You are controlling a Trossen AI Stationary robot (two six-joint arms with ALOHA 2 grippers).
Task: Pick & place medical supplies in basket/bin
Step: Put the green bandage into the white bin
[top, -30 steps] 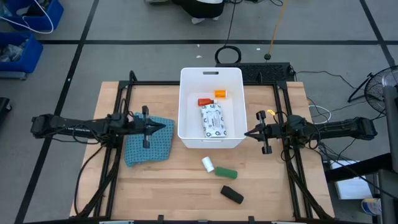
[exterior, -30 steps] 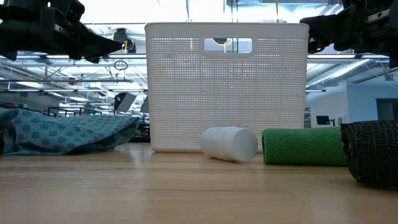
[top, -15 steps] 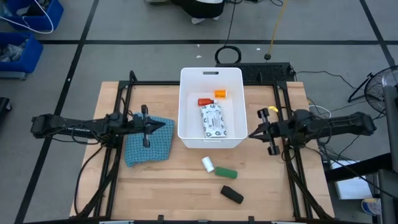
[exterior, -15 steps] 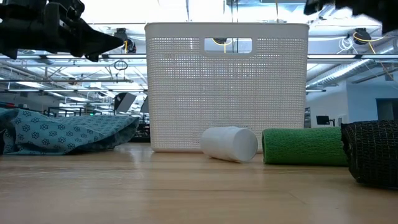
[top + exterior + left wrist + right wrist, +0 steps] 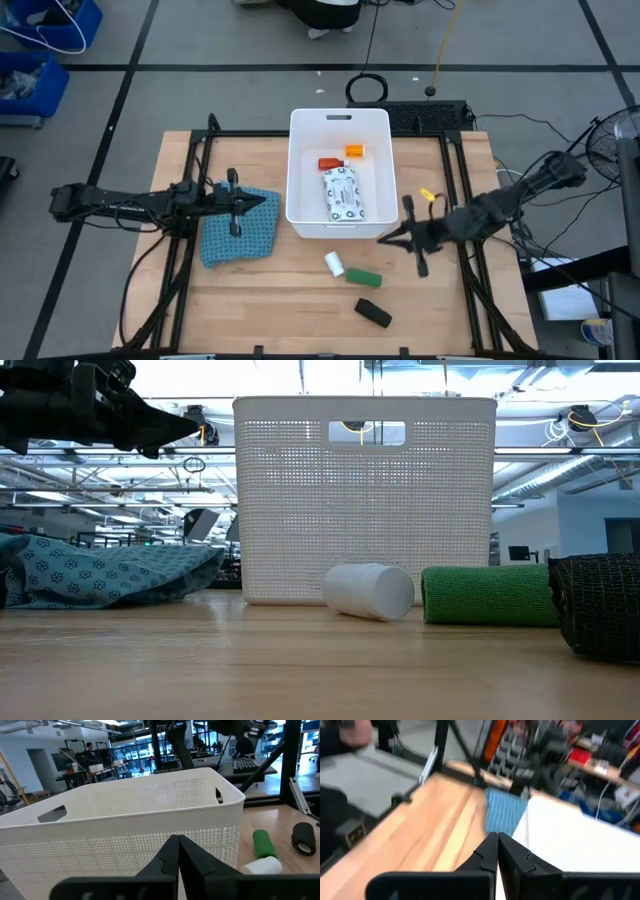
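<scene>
The white bin (image 5: pixel 296 180) stands mid-table and holds the white printed packet (image 5: pixel 343 195), the red bottle (image 5: pixel 328 163) and the orange bottle (image 5: pixel 354 151). On the table near the bin lie the white roll (image 5: pixel 334 264), the green block (image 5: pixel 364 278) and the black block (image 5: pixel 373 313). My right gripper (image 5: pixel 380 240) is shut and hangs above the table just right of the bin's near right corner, touching nothing. My left gripper (image 5: pixel 275 202) is shut, waiting over the blue-teal cloth (image 5: pixel 238 236) left of the bin.
The blue-teal cloth lies left of the bin (image 5: pixel 365 500). Black frame rails (image 5: pixel 190 250) run along both table sides. Bare wood (image 5: pixel 280 310) lies along the near edge. Blue crates (image 5: pixel 40 50) stand on the floor beyond the far left.
My right gripper has swung from beside the bin's right wall toward the table's near edge and leftward, toward the loose items, its arm now slanting. It stays shut. The left arm and all objects have kept still.
</scene>
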